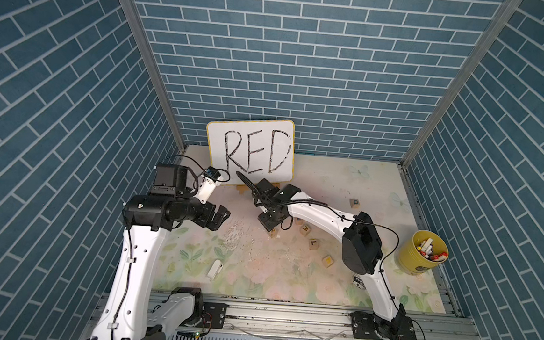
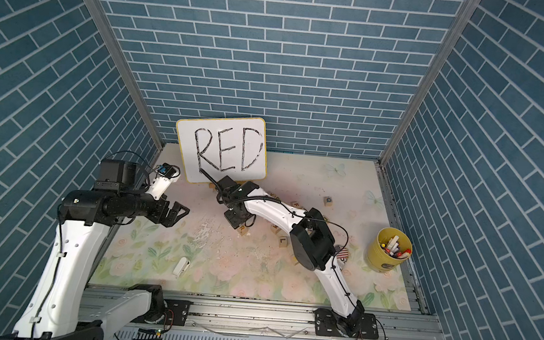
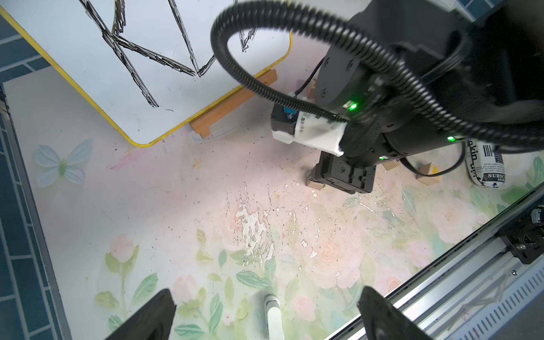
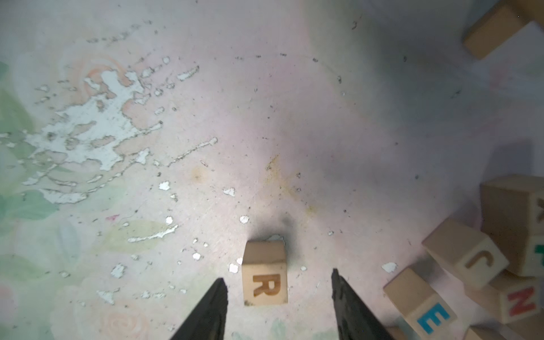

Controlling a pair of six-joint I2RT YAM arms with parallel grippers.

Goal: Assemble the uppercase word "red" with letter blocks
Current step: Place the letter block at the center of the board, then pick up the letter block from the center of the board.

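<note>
Above R block (image 4: 265, 282) — right gripper (image 4: 278, 275), jaws apart

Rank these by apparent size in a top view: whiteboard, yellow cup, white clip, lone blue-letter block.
1. Whiteboard
2. Yellow cup
3. White clip
4. Lone blue-letter block. The clip looks about twice as long but lies nearer the camera.

R block (image 4: 265, 276) light-wood, orange-brown letter; mat (image 1: 256, 269) pastel floral; walls (image 1: 272, 61) blue brick
</note>
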